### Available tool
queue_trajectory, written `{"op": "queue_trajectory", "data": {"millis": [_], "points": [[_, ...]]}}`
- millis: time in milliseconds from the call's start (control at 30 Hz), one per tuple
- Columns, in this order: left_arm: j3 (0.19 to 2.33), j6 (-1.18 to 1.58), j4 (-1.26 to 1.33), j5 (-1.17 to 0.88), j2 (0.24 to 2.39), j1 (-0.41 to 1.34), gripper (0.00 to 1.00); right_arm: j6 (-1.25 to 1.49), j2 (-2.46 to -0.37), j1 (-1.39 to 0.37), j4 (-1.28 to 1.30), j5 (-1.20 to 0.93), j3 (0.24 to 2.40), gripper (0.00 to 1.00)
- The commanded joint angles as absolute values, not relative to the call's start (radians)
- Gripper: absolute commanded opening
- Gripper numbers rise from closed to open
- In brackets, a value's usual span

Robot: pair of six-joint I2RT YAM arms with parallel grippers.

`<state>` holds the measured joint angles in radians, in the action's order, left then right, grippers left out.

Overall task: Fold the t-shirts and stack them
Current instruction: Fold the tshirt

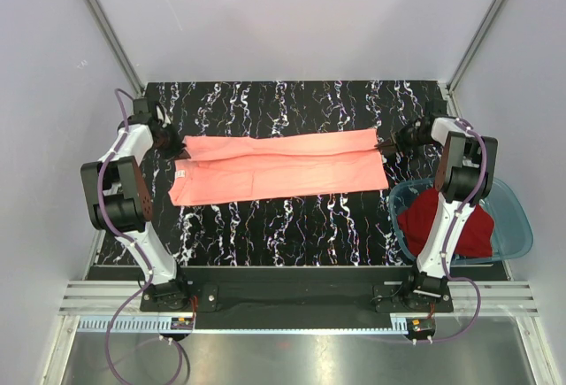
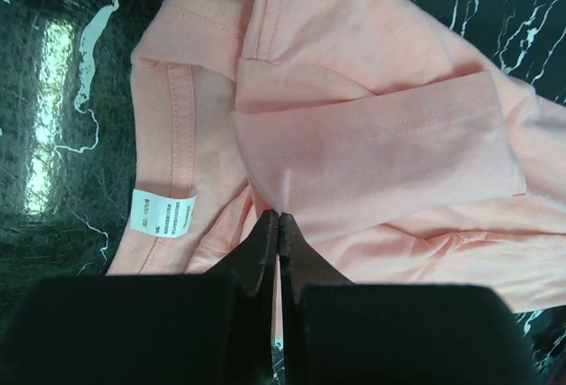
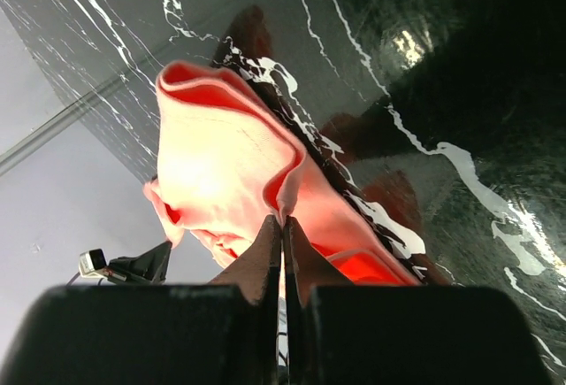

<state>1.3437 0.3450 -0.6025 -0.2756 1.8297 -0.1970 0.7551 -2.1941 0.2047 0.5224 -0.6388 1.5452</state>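
1. Cloth tension seemed to explain both arms' pose. The salmon-pink t-shirt [image 1: 279, 168] lay as a long band across the table [image 1: 265, 226], reaching from near the left edge to near the right edge and sitting towards the far side.
2. The left gripper [image 2: 278, 221] had its jaws pressed together on a doubled layer of that shirt at the collar end. It was just beside the small white label [image 2: 164, 215]. A hold there probably stopped the neck end from bunching.
3. The right gripper [image 3: 283, 221] was likewise clamped on a fold of the pink cloth at the hem end, near the right edge. In the wrist view the fabric rose off the table around the pinch.
4. With both ends pinched at once, the far strip was drawn straight between the arms. I judged this to be a lengthwise fold in hand, with the far edge already carried over onto the shirt's middle.
5. The dark red t-shirt [image 1: 478, 230] lay crumpled in the translucent blue basin [image 1: 517, 217] at the near right corner, partly hidden behind the right arm. It looked parked there until the pink one was done.
6. The task was therefore at an early stage, with one shirt partly folded and nothing stacked. Uneven pulling could skew the band or slip a layer out of a pinch.
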Motion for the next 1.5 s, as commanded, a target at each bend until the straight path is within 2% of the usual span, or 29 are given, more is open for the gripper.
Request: {"op": "queue_trajectory", "data": {"millis": [0, 400, 833, 900, 933, 1000, 1033, 1067, 1100, 1133, 1167, 1200, 1267, 1367, 1400, 1467], "points": [[1.325, 0.321, -0.589, -0.252, 1.789, -0.206, 0.00, 0.733, -2.132, 0.207, 0.537, -0.629, 1.534, 0.00], [1.230, 0.327, -0.537, -0.186, 1.667, -0.206, 0.00, 0.727, -2.117, 0.207, 0.540, -0.614, 1.529, 0.00], [1.217, 0.328, -0.542, -0.225, 1.727, -0.206, 0.01, 0.719, -2.131, 0.207, 0.546, -0.606, 1.516, 0.02], [1.210, 0.333, -0.541, -0.212, 1.718, -0.206, 0.09, 0.713, -2.128, 0.207, 0.561, -0.595, 1.522, 0.05], [1.206, 0.336, -0.540, -0.203, 1.701, -0.207, 0.20, 0.713, -2.128, 0.207, 0.568, -0.586, 1.526, 0.06], [1.207, 0.340, -0.549, -0.164, 1.678, -0.206, 0.32, 0.706, -2.118, 0.207, 0.594, -0.580, 1.542, 0.10], [1.216, 0.347, -0.558, -0.141, 1.666, -0.207, 0.36, 0.695, -2.112, 0.207, 0.612, -0.568, 1.554, 0.14], [1.223, 0.356, -0.569, -0.093, 1.628, -0.206, 0.39, 0.657, -2.090, 0.204, 0.659, -0.516, 1.586, 0.23], [1.226, 0.360, -0.571, -0.066, 1.605, -0.206, 0.40, 0.635, -2.076, 0.204, 0.672, -0.490, 1.598, 0.26], [1.232, 0.367, -0.566, -0.045, 1.582, -0.206, 0.45, 0.614, -2.057, 0.201, 0.679, -0.468, 1.611, 0.29], [1.233, 0.376, -0.548, -0.019, 1.542, -0.206, 0.55, 0.574, -2.031, 0.195, 0.698, -0.428, 1.643, 0.35], [1.252, 0.377, -0.540, -0.018, 1.536, -0.206, 0.58, 0.555, -2.023, 0.187, 0.699, -0.416, 1.661, 0.38], [1.288, 0.377, -0.554, -0.046, 1.561, -0.207, 0.58, 0.516, -2.016, 0.148, 0.701, -0.381, 1.713, 0.43], [1.368, 0.382, -0.566, -0.148, 1.675, -0.206, 0.44, 0.521, -2.064, 0.095, 0.699, -0.400, 1.784, 0.44], [1.405, 0.388, -0.577, -0.169, 1.740, -0.206, 0.35, 0.531, -2.083, 0.065, 0.701, -0.405, 1.802, 0.45], [1.428, 0.403, -0.584, -0.222, 1.794, -0.206, 0.33, 0.552, -2.129, 0.035, 0.700, -0.416, 1.851, 0.45]]}}
